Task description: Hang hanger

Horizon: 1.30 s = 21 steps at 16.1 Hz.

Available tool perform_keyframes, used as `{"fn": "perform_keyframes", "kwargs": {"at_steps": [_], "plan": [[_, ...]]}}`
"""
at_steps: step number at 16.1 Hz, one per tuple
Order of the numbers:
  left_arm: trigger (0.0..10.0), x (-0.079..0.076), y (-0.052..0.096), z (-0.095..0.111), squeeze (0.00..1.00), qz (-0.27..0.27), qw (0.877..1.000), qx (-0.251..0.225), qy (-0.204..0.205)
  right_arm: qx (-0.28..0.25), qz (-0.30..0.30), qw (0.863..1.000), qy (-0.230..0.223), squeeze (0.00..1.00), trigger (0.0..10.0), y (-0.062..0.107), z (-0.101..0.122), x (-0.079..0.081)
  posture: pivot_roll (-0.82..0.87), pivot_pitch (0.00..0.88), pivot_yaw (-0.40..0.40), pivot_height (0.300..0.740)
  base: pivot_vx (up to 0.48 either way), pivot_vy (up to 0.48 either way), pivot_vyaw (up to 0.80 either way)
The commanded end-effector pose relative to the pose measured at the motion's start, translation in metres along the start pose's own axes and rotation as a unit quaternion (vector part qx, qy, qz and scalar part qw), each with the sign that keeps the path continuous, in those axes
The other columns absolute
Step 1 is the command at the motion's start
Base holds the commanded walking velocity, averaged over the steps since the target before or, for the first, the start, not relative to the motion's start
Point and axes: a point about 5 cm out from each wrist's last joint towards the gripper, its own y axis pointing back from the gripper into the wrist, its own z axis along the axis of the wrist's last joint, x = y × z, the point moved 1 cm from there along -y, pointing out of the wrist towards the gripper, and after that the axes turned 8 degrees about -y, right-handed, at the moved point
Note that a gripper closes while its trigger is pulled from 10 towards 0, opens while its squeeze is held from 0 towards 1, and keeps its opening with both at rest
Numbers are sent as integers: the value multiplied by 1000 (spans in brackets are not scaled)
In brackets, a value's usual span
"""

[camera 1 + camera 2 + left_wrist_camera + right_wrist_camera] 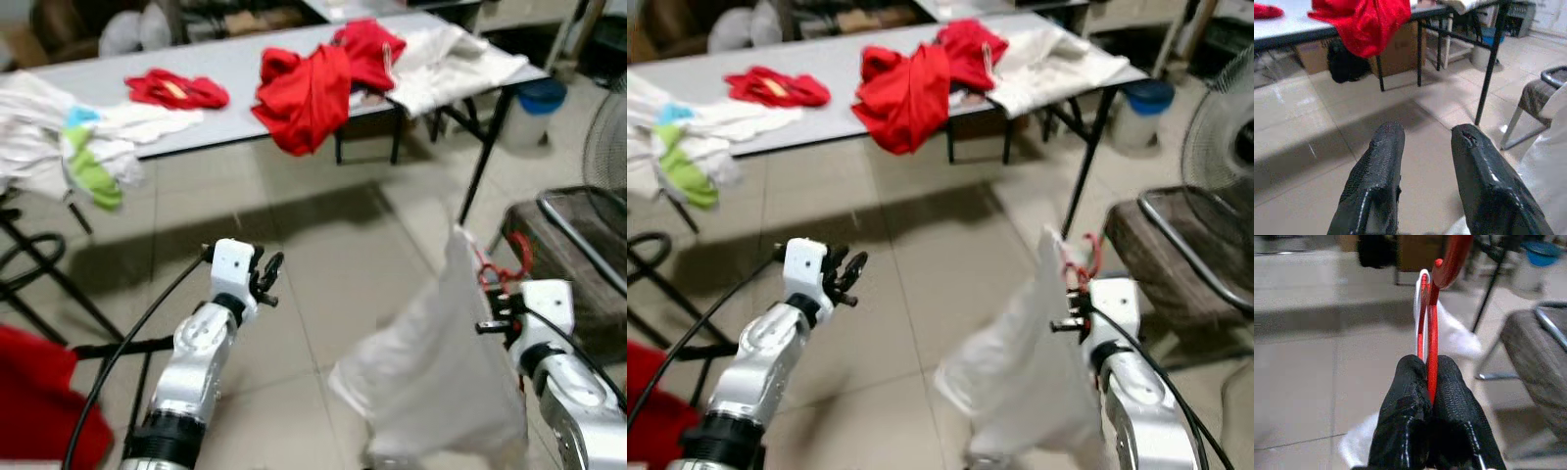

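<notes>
Left gripper hovers over the floor, jaws parted, empty. Right gripper has jaws clamped on the red hanger, white garment draped from it, low beside the chair. Carrying step, likely; next needs a rail located, hook lifted over it.

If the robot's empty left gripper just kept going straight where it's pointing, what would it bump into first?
Probably nothing soon. The left gripper is open and aims over bare floor. Farther along that line stand the table's black legs and the red cloth hanging off its edge, though depth is hard to judge.
</notes>
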Motion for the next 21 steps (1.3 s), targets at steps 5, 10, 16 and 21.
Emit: {"fn": "perform_keyframes", "kwargs": {"at_steps": [5, 10, 16, 21], "plan": [[10000, 13, 2, 3, 0, 27, 1000, -1, 13, -19, 31, 999, 12, 0, 10000, -7, 13, 8, -140, 0, 75, 740, 0, 0, 771], [10000, 11, 0, 1, 0, 22, 1000, 16, 12, -20, 31, 999, -13, 0, 10000, -12, 14, 9, -136, 0, 67, 740, 0, 0, 754], [10000, 15, 3, 3, 0, 28, 999, 2, 16, -8, 58, 998, 16, 0, 10000, -12, 11, 15, -136, 0, 61, 740, 172, 0, 676], [10000, 14, 4, 2, 0, 23, 1000, 1, 17, -8, 60, 998, 22, 0, 10000, -14, 11, 16, -136, 0, 57, 740, 362, 0, 750]]}}
